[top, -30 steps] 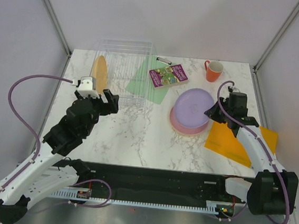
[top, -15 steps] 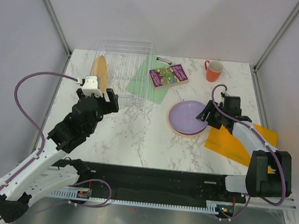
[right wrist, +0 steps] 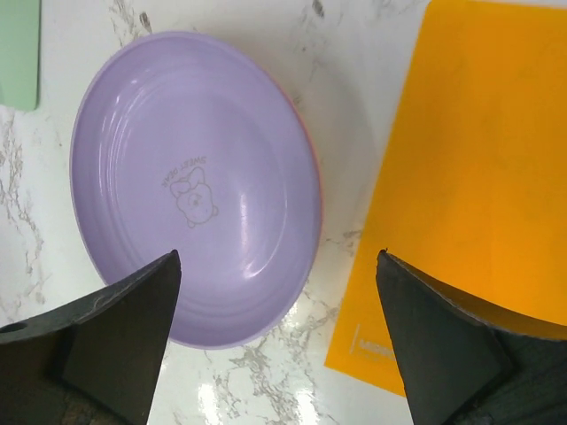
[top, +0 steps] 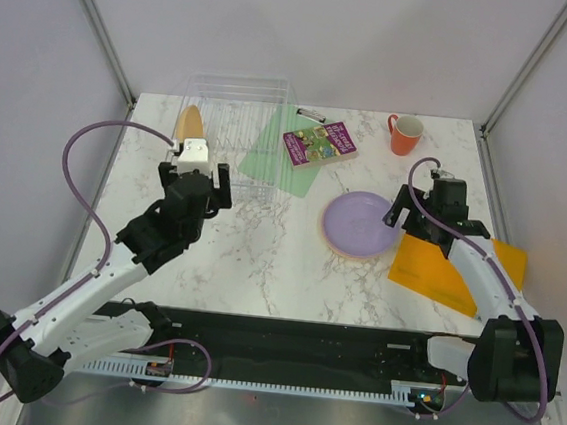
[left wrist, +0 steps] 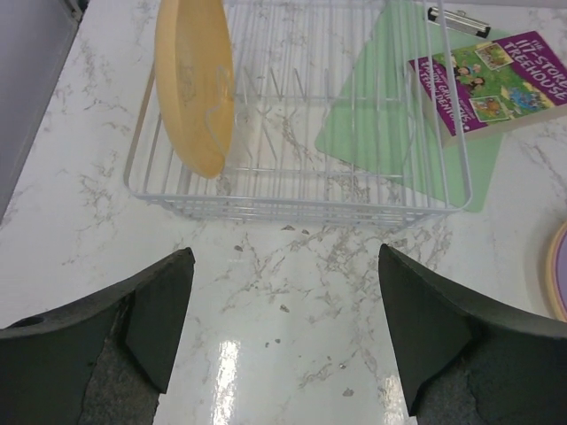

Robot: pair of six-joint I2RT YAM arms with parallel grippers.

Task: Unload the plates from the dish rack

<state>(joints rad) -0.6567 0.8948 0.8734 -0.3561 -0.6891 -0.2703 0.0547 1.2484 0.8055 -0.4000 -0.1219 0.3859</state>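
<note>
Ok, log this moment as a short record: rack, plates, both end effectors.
dish rack: clear, far left of table, holds one plate
yellow plate: upright in rack's left end
purple plate: lying flat, right of centre, outside rack
left end effector: open, empty, facing rack
right end effector: open, empty, above purple plate

three plates (a yellow one, a purple one, a pink one), one rack, one mug, one book, two sheets, one clip.
</note>
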